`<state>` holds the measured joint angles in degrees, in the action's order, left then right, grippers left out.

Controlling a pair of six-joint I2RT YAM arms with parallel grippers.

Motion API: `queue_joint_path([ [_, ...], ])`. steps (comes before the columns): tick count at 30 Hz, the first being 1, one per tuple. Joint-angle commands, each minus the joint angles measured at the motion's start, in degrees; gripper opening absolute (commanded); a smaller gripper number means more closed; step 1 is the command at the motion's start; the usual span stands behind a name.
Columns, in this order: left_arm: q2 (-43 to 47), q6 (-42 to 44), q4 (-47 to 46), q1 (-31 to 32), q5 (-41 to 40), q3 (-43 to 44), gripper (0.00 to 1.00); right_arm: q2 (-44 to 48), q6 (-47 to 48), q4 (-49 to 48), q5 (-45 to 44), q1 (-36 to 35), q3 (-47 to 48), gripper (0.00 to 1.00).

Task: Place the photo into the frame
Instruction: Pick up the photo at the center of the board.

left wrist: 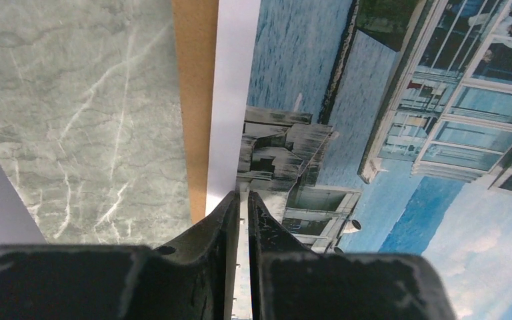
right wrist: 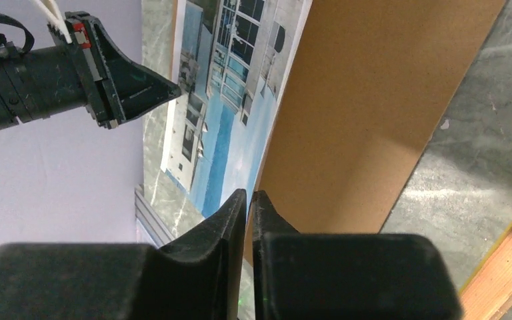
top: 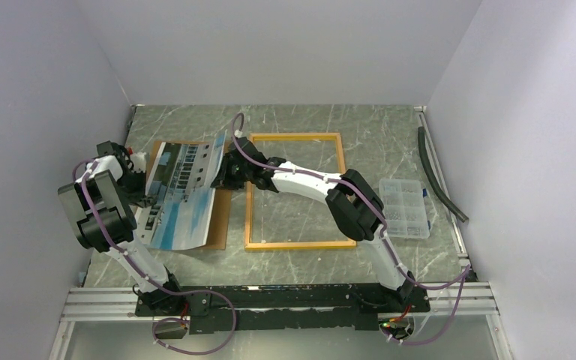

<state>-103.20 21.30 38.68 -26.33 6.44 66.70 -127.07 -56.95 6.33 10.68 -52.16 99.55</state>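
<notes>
Photo [top: 184,196] — thin building print — clenched by right gripper [right wrist: 249,195]; next we carry it into yellow rectangular frame [top: 294,136] beside right jaws.

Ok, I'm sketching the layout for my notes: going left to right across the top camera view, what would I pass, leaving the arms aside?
photo → frame → clear compartment box → black hose
</notes>
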Motion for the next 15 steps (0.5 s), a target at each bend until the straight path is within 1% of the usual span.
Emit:
queue_joint_path([
  [1,1.25,-0.28,3.27,-0.04,2.80,0.97,0.15,3.41,0.48,-0.71,-1.65,0.50,-0.71,0.09],
  [5,1.17,-0.23,3.63,-0.05,2.84,1.02,0.14,3.96,0.47,-0.90,-1.41,0.96,-1.43,0.00],
  [8,1.60,-0.21,4.77,-0.05,3.13,2.12,0.15,5.41,0.94,-0.21,-2.02,1.84,-2.20,0.00],
  [10,1.92,-0.42,6.35,-0.35,3.41,4.01,0.19,7.04,1.37,-0.32,-2.20,2.71,-3.53,0.00],
  [12,2.26,-0.70,8.58,-0.71,4.07,6.90,0.34,9.30,2.66,0.18,-2.51,3.81,-4.84,0.00],
  [15,3.00,-0.86,12.48,-1.28,5.36,11.83,0.63,14.89,6.72,3.28,-4.14,5.76,-6.73,0.00],
])
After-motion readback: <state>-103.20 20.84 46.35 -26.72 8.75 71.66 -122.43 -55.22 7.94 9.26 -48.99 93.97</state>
